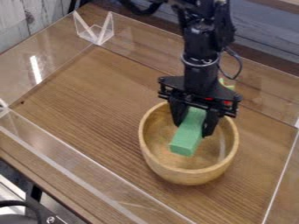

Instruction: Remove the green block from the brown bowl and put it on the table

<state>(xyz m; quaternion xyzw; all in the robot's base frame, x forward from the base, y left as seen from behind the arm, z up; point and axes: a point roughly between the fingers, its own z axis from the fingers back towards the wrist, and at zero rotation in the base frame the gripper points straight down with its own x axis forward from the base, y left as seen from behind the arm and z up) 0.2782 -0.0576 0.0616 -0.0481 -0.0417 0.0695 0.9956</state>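
The brown bowl [156, 150] sits on the table [82, 92], right of centre. The green block [187, 138] stands tilted inside it, its upper end between the black fingers and its lower end below the bowl's rim. My gripper [194, 121] points straight down over the bowl and is shut on the block's upper part. Whether the block's lower end touches the bowl's floor cannot be told.
Clear acrylic walls [35, 66] run along the table's edges. A small clear acrylic piece [93, 28] stands at the back left. Bare wood lies to the left of the bowl and in front of it.
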